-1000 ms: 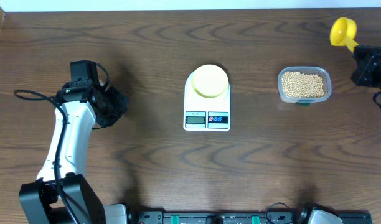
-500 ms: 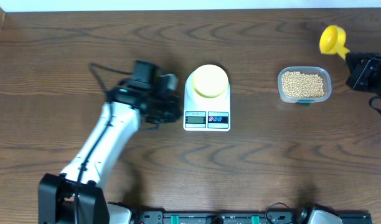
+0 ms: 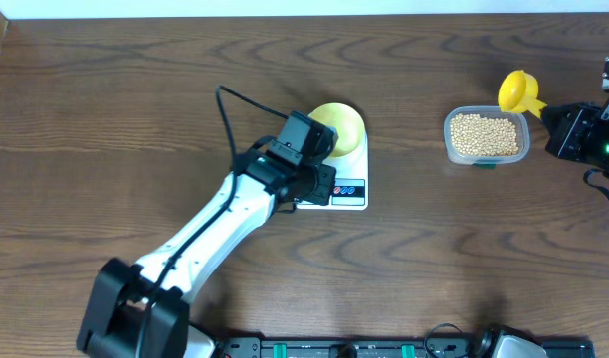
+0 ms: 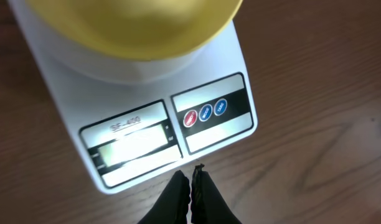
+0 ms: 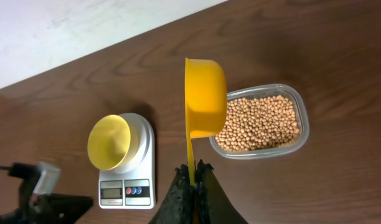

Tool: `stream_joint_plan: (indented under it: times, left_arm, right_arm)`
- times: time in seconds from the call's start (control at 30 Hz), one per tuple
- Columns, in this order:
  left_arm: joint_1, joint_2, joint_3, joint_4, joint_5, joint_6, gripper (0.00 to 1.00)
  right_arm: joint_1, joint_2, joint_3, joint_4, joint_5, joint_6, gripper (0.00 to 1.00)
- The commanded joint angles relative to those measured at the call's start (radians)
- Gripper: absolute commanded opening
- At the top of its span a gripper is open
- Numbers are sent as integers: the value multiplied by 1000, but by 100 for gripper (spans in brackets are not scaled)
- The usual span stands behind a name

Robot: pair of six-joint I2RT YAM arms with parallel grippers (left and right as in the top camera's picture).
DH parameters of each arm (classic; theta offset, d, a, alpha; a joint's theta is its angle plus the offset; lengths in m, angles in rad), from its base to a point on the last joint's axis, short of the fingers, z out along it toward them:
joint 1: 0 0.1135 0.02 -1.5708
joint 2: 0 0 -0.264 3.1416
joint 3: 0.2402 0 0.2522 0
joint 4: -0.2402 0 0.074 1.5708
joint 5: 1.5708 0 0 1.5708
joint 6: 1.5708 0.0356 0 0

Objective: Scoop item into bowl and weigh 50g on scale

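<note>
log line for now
left fingers: shut, at front edge of white scale | pale yellow bowl: on scale, empty | right fingers: shut on bright yellow scoop near clear tub of tan beans

One counter is carrying one white scale, one pale yellow bowl and one clear tub. One yellow scoop is showing. The scale is displaying one display and three round buttons. Two hands are appearing: a left hand and a right hand. The beans are lying too thickly to count, probably a few hundred.

A clear plastic tub sits on the brown wooden table; a yellow scoop near its corner.
</note>
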Motion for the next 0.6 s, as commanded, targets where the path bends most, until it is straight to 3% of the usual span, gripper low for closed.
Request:
stream_joint_plan:
  times: [0.0, 0.57]
  left_arm:
    - [-23, 40, 16, 13, -23, 0, 7]
    - [-69, 158, 16, 131, -35, -14, 7]
  right_arm:
    - [-3, 3, 15, -6, -18, 6, 1]
    - [-3, 3, 15, -9, -18, 6, 1]
